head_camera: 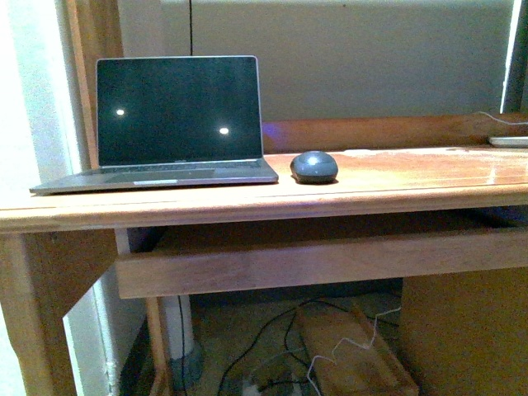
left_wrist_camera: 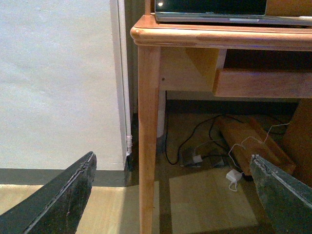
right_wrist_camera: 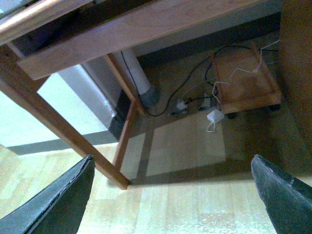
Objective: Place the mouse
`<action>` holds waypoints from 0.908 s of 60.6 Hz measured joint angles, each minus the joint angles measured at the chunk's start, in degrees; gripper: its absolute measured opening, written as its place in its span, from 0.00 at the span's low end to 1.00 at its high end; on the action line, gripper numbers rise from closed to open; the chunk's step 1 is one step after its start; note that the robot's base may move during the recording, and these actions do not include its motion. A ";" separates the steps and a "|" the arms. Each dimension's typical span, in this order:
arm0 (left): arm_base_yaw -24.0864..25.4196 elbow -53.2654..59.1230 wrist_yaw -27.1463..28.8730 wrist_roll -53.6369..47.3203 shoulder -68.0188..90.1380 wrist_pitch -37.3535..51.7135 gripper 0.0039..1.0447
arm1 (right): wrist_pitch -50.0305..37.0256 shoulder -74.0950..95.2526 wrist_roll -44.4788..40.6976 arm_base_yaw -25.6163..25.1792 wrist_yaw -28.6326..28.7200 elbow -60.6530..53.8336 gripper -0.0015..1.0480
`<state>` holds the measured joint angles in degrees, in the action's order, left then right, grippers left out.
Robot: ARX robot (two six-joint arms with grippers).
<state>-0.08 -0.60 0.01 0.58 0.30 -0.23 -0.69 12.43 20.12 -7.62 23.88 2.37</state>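
we see the mouse (head_camera: pixel 314 167), a small dark grey oval with a smooth domed top and a glossy finish. it sits flat, dome up, on the wooden counter (head_camera: pixel 412 177), just right of the open laptop (head_camera: pixel 173 124), close to the laptop's front right corner but apart from it.

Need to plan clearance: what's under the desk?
Under the desk a wooden rail runs across; below lie cables, a white adapter and a low wooden cart. The rail hides what lies behind it.
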 joint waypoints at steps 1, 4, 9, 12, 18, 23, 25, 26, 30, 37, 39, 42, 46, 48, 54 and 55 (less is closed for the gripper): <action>0.00 0.00 -0.02 0.00 0.00 0.00 0.93 | 0.90 -2.80 0.52 -0.66 0.04 -0.52 0.93; 0.00 0.00 0.00 0.00 0.00 0.00 0.93 | 1.29 -7.72 1.33 -1.62 -0.33 -1.46 0.93; 0.00 0.00 0.00 0.00 0.00 0.00 0.93 | 0.87 -11.54 -6.73 4.55 -16.13 -1.46 0.79; 0.00 0.00 -0.02 0.00 0.00 0.00 0.93 | 0.76 -12.07 -12.61 6.82 -21.90 -1.49 0.69; 0.00 0.00 0.00 0.00 0.00 0.00 0.93 | 0.76 -12.11 -16.87 7.19 -23.65 -1.49 0.53; 0.00 0.00 0.00 0.00 0.00 0.00 0.93 | 0.76 -12.17 -18.29 7.34 -23.61 -1.49 0.40; 0.00 0.00 0.00 0.00 0.00 0.00 0.93 | 0.76 -12.15 -18.60 7.39 -23.67 -1.49 0.33; 0.00 0.00 0.00 0.00 0.00 0.00 0.93 | 0.76 -12.15 -18.69 7.39 -23.67 -1.49 0.31; 0.00 0.00 0.00 0.00 0.00 0.00 0.93 | 0.76 -12.15 -19.02 7.41 -23.67 -1.49 0.20; 0.00 0.00 0.00 0.00 0.00 0.00 0.93 | 0.76 -12.15 -19.65 7.41 -23.67 -1.49 0.02; 0.00 0.00 0.00 0.00 0.00 0.00 0.93 | 0.76 -12.15 -19.74 7.39 -23.67 -1.49 0.03; 0.00 0.00 0.00 0.00 0.00 0.00 0.93 | 0.76 -12.15 -19.78 7.41 -23.69 -1.49 0.03; 0.00 0.00 0.00 0.00 0.00 0.00 0.93 | 0.76 -12.15 -19.85 7.41 -23.69 -1.49 0.09; 0.00 0.00 0.00 0.00 0.00 0.00 0.93 | 0.76 -12.15 -19.87 7.41 -23.69 -1.49 0.16; 0.00 0.00 0.00 0.00 0.00 0.00 0.93 | 0.76 -12.15 -19.87 7.41 -23.69 -1.49 0.30; 0.00 0.00 0.00 0.00 0.00 0.00 0.93 | 0.76 -12.15 -19.87 7.41 -23.69 -1.49 0.34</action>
<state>-0.08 -0.60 0.01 0.58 0.30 -0.23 0.08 0.27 0.25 -0.21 0.19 0.89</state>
